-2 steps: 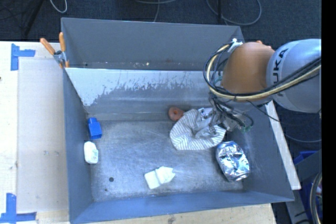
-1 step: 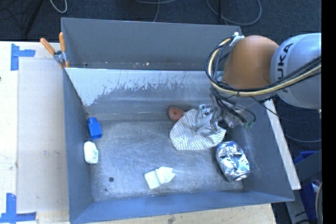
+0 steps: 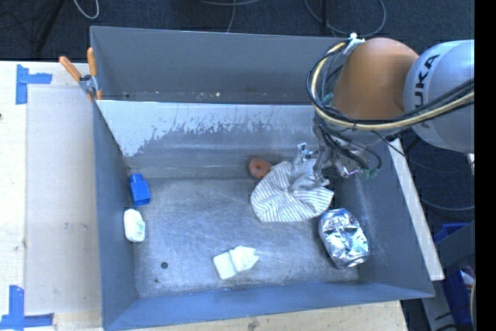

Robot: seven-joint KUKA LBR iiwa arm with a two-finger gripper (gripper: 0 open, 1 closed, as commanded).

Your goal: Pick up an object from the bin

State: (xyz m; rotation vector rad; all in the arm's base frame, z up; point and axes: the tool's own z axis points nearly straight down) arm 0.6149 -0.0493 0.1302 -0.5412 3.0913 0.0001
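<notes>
My tool [image 3: 311, 171] is at the upper right corner of the striped cloth [image 3: 285, 201], in the right half of the bin [image 3: 232, 74] — the crumpled bulk spreads down and left from it. Clenched or released, I cannot tell. Foil wad [image 3: 343, 238] just beside the cloth, lower right — judged clear of a straight lift

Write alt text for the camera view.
The gripper is down at a striped cloth at the right of a grey bin. A foil ball lies beside it; a blue block, a white lump and a white scrap lie farther left.
</notes>
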